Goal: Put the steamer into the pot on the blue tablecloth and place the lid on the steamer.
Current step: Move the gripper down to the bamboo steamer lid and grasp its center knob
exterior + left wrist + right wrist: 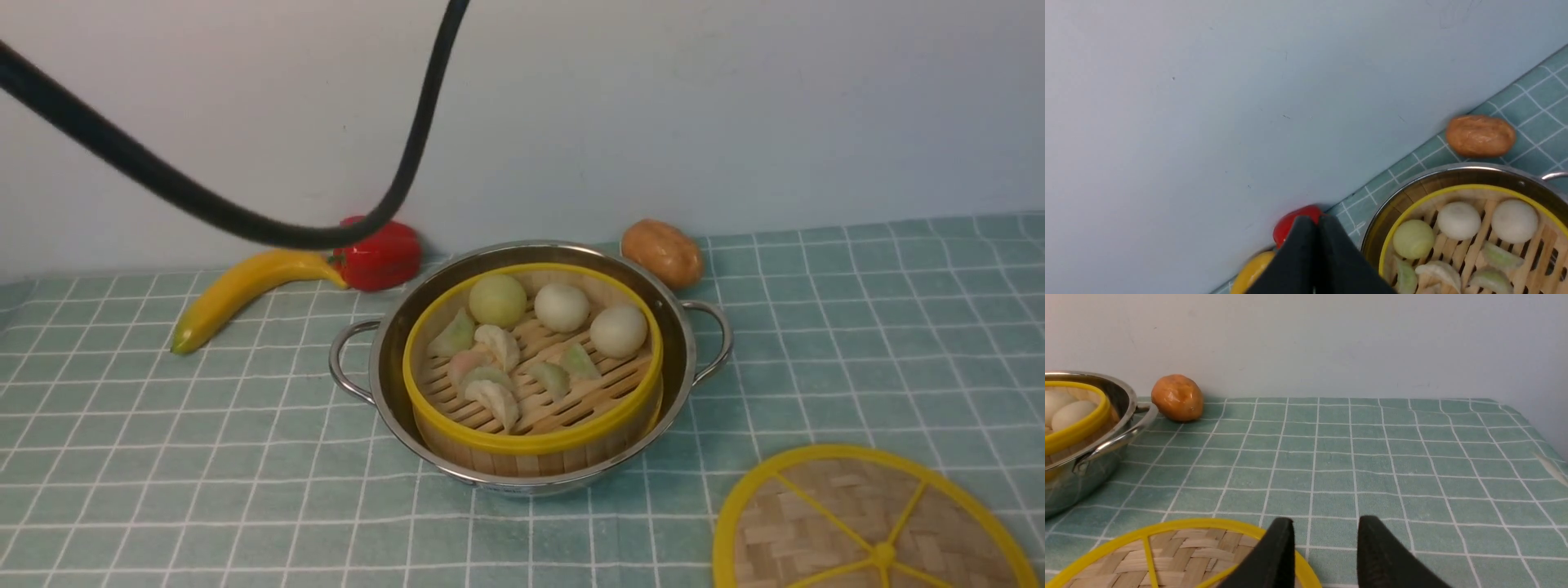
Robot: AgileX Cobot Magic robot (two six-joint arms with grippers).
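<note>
Front view had the tablecloth (857, 327) spread over the bench, and the pot (674, 322) sat mid-cloth with the steamer (531, 445) down inside it, uncovered! Lid (816, 523) lay flat on the cloth, nearer and right of the pot, apart from it. Banana (245, 290), pepper (384, 257) and potato (663, 251) lined the back wall. Left end effector (1314, 220) was pinched together; right end effector (1325, 520) stood apart by the lid's rim.

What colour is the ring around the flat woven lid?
Yellow, on the flat round woven-bamboo lid; the front view shows it best.
</note>
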